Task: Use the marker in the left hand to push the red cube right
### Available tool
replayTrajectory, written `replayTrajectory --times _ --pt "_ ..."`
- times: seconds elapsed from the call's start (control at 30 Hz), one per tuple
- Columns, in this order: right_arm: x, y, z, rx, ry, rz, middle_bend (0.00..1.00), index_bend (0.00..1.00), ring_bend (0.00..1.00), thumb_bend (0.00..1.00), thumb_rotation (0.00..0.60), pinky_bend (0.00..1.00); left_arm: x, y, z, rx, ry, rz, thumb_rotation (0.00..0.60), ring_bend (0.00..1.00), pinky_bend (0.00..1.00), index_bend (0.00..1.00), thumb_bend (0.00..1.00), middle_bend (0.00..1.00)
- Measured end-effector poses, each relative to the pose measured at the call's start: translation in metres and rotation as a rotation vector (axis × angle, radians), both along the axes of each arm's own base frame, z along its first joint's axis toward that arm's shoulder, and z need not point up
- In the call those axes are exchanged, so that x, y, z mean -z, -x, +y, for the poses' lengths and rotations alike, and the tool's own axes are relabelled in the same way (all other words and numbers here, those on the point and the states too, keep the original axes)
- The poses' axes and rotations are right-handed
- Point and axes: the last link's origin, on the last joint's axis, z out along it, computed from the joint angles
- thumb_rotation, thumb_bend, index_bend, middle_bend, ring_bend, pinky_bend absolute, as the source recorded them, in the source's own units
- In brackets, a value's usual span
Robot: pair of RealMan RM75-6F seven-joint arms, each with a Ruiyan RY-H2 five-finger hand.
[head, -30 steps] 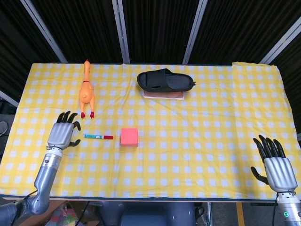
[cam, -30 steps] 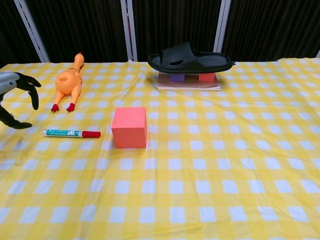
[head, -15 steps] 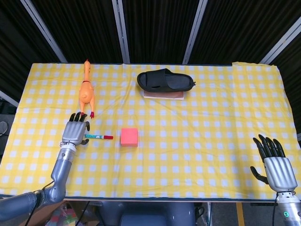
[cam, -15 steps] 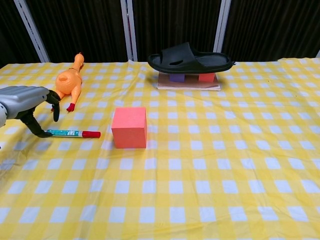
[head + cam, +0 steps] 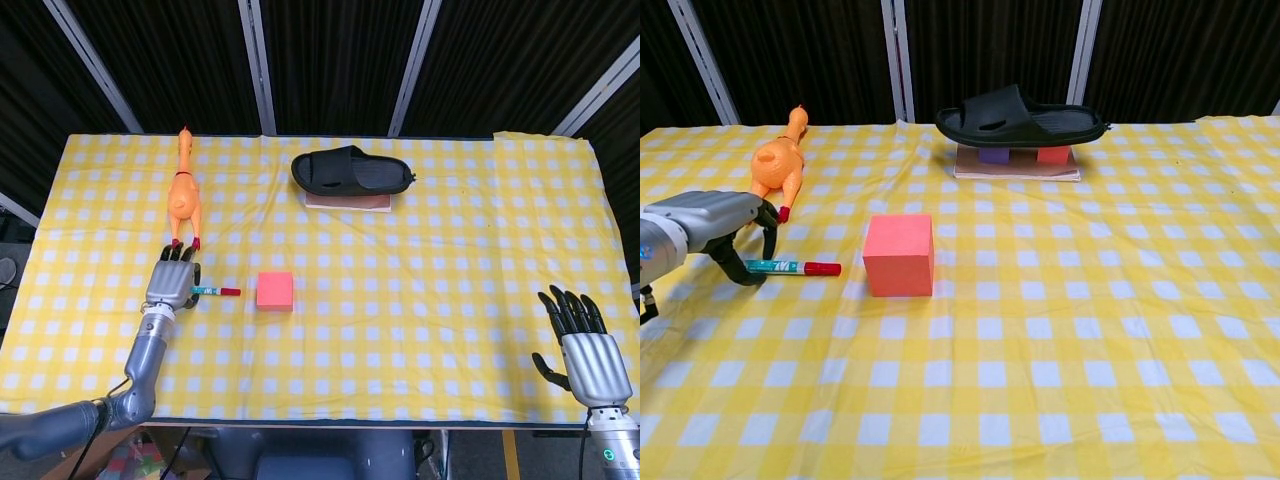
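The red cube (image 5: 275, 291) (image 5: 899, 255) sits on the yellow checked cloth, left of the table's middle. A marker (image 5: 217, 291) (image 5: 795, 267) with a red cap lies flat just left of it, cap end toward the cube with a small gap between. My left hand (image 5: 172, 280) (image 5: 710, 222) hovers over the marker's left end, fingers arched down around it and still apart; the marker lies on the cloth. My right hand (image 5: 585, 345) hovers open near the front right corner, far from both.
An orange rubber chicken (image 5: 184, 200) (image 5: 777, 168) lies just behind my left hand. A black slipper (image 5: 350, 170) (image 5: 1020, 118) sits on small blocks and a board at the back middle. The cloth's front edge (image 5: 300, 420) runs close below.
My left hand has moved right from the table's left side and now covers the marker's left end. The marker, the cube and my right hand have not moved.
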Motion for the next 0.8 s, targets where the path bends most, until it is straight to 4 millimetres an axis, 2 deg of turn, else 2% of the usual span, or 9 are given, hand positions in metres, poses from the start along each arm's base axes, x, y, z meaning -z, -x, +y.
replayTrajectory --times 0.2,0.8 --pt "0.0 0.0 0.0 -0.002 0.002 -0.004 0.0 0.0 0.0 0.35 0.6 0.0 0.0 0.0 -0.001 -0.002 -0.006 -0.01 0.6 0.0 0.06 0.61 0.48 0.12" --pt "0.0 0.0 0.0 -0.001 0.003 -0.005 0.0 0.0 0.0 0.35 0.6 0.0 -0.019 -0.008 -0.003 -0.009 -0.031 -0.072 0.6 0.0 0.06 0.62 0.48 0.13"
